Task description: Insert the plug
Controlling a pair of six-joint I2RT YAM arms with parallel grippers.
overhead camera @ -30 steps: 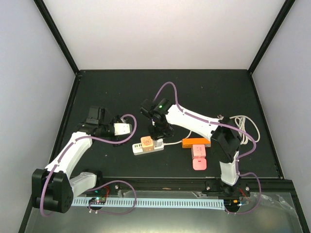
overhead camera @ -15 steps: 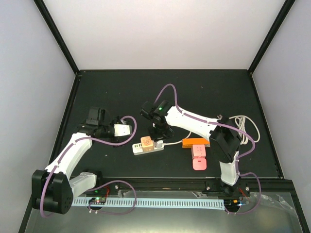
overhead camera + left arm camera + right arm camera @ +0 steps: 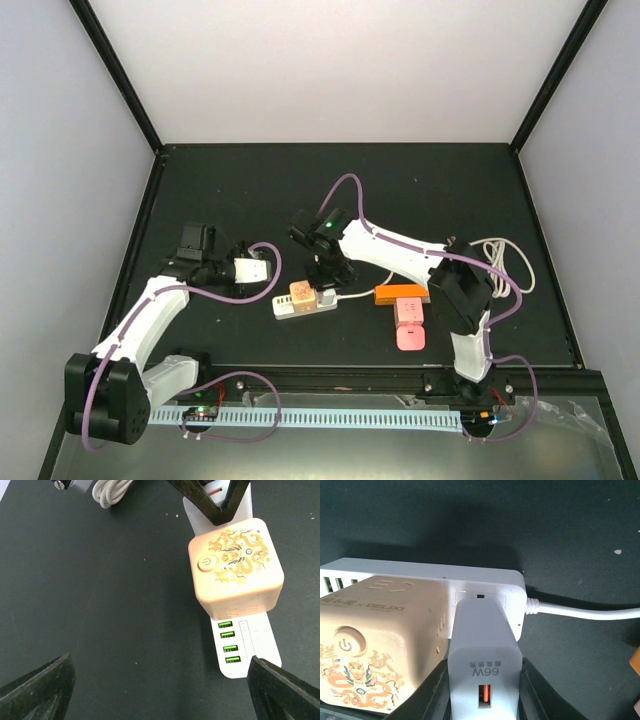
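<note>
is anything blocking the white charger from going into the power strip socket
Nothing visible does. The white charger, gripped by the right claw, meets its socket on the power strip with no object between them. The peach cube adapter sits close on the charger's left, beside the socket, not over it.

white arm links (image 3: 150, 308); black joints (image 3: 100, 395); purple cables (image 3: 346, 178); green wrist led (image 3: 327, 223); left gripper (image 3: 160, 664) black.

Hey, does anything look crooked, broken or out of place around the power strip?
Nothing stands out. The white 66W charger meets its socket on the white power strip squarely, the peach dragon-print cube adapter sits flush beside it, and nothing looks cracked or spilled.
</note>
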